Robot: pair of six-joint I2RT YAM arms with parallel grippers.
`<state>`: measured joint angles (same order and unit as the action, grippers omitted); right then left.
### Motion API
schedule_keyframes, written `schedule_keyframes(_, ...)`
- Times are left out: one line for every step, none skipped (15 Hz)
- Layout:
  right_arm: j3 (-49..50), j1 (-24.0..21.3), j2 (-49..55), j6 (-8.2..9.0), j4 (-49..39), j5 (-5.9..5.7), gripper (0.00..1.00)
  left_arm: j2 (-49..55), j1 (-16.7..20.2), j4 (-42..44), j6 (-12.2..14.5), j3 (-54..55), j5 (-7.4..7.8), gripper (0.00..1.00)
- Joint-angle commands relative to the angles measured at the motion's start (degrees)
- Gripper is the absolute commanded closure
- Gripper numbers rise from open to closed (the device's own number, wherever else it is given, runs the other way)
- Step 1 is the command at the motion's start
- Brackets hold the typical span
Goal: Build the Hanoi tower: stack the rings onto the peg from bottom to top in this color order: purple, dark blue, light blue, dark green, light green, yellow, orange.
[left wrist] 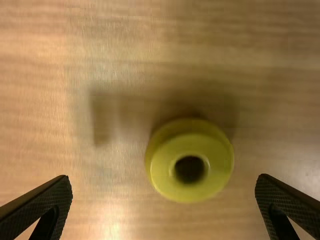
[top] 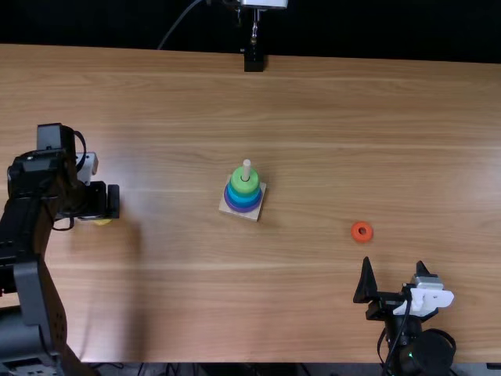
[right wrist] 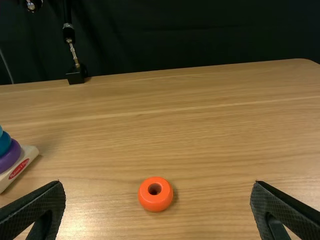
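The Hanoi tower [top: 244, 197] stands upright near the middle of the frame in the top view, on its pale square base [top: 261, 199]. It is between the two claws and well apart from both of them. The light peg [top: 246, 165] comes out above a green ring [top: 245, 182]; under the green there is blue [top: 244, 198], and purple [top: 243, 208] is the lowest.

The left claw [top: 100, 202] is at the left side of the top view, above the desk [top: 297, 313], and it points downwards. It is widely open and has nothing in its hold. The yellow ring [left wrist: 166, 172] lies flat on the desk, below this claw. In the left wrist view it appears between the two fingers and touches neither of them.

The right claw [top: 393, 266] is in the lower right of the top view. It is also widely open and it holds nothing. The orange ring [top: 362, 238] lies flat on the desk, a little in front of this claw, near to its fingertips but apart from them.
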<state>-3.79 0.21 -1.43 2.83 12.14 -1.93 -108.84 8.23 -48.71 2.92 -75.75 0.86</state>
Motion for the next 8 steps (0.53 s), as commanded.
schedule_keyframes(2.7,-0.6,1.4,-0.30,4.0,-0.70,0.00,-1.9,-0.5,0.7,0.2,-1.7,0.72,0.00)
schedule_keyframes(2.7,-0.6,1.4,-0.30,4.0,-0.70,0.00,-2.2,-0.5,1.0,0.2,-1.7,0.72,0.00)
schedule_keyframes(2.7,-0.6,1.4,-0.30,4.0,-0.70,0.00,-2.2,-0.5,1.1,0.4,-1.6,0.72,0.00)
schedule_keyframes(2.7,-0.6,1.4,-0.30,4.0,-0.70,0.00,-2.5,-0.5,1.1,0.5,-1.6,0.72,0.00)
schedule_keyframes(2.7,-0.6,1.4,-0.30,4.0,-0.70,0.00,-3.2,-0.5,1.1,0.6,-1.6,0.72,0.00)
schedule_keyframes(2.7,-0.6,1.4,-0.30,4.0,-0.70,0.00,-3.6,-0.5,1.1,0.7,-1.6,0.72,0.00)
schedule_keyframes(2.7,-0.6,1.4,-0.30,4.0,-0.70,0.00,-3.7,-0.5,1.1,0.7,-1.6,0.72,0.00)
schedule_keyframes(2.7,-0.6,1.4,-0.30,4.0,-0.70,0.00,-3.8,-0.5,1.1,0.7,-1.5,0.72,0.00)
